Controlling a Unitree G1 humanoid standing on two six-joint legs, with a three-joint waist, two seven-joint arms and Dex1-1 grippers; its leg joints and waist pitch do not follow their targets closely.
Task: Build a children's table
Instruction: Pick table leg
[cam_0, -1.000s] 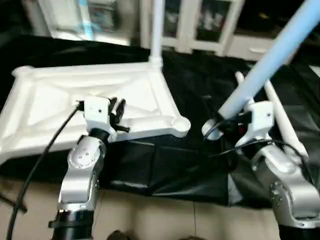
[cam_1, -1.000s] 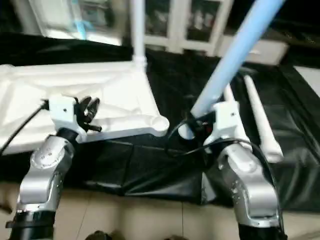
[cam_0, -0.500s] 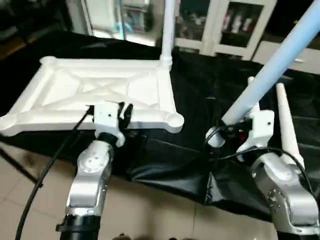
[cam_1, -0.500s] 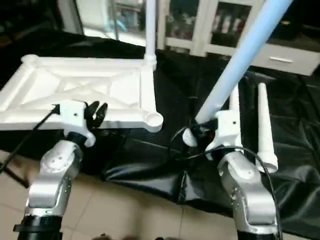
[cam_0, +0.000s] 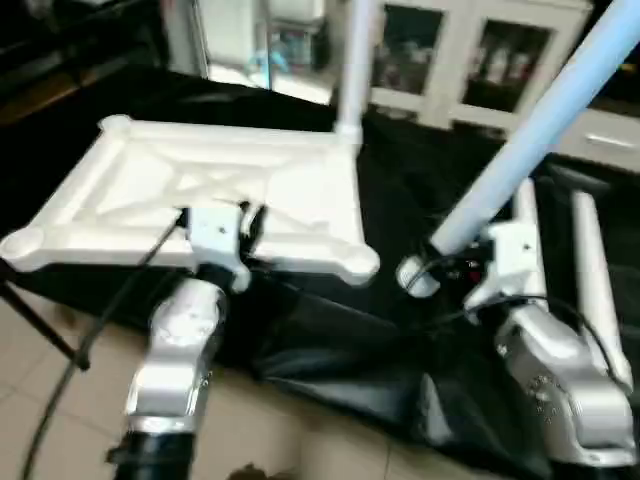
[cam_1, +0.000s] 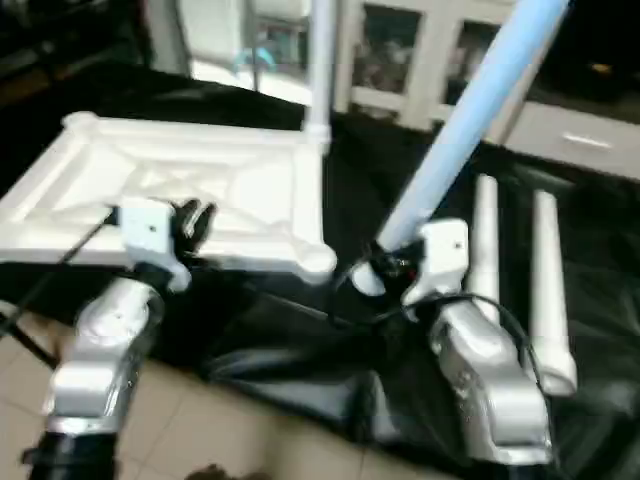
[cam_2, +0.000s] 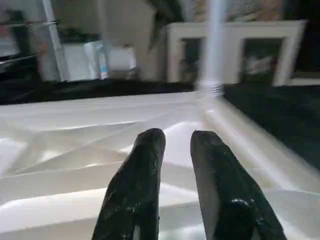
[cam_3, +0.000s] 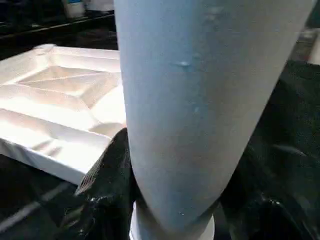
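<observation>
The white tabletop (cam_0: 220, 195) lies upside down on the black-draped table (cam_0: 400, 200), its X-shaped ribs facing up and its round corner sockets showing. One leg (cam_0: 352, 60) already stands upright in the far corner socket, on the side nearer the right arm.

The left claw (cam_2: 172, 145) hovers over the tabletop's near rim with its two black fingers (cam_2: 142, 165) a narrow gap apart and nothing between them. Whether the fingertips touch the plastic is hard to tell from here.

The right claw (cam_0: 455, 268) is closed around the thick end of another leg (cam_0: 540, 120), which slants up and away toward the robot's right. The wrist camera shows the black fingers (cam_3: 107, 185) pressed against both sides of that leg near its base. This held leg hangs above the black cloth, just beside the tabletop's near right corner socket (cam_0: 358, 262) but apart from it.

Two more legs (cam_1: 485, 250) (cam_1: 548, 290) lie side by side on the cloth beyond the right forearm, well apart from the tabletop.
</observation>
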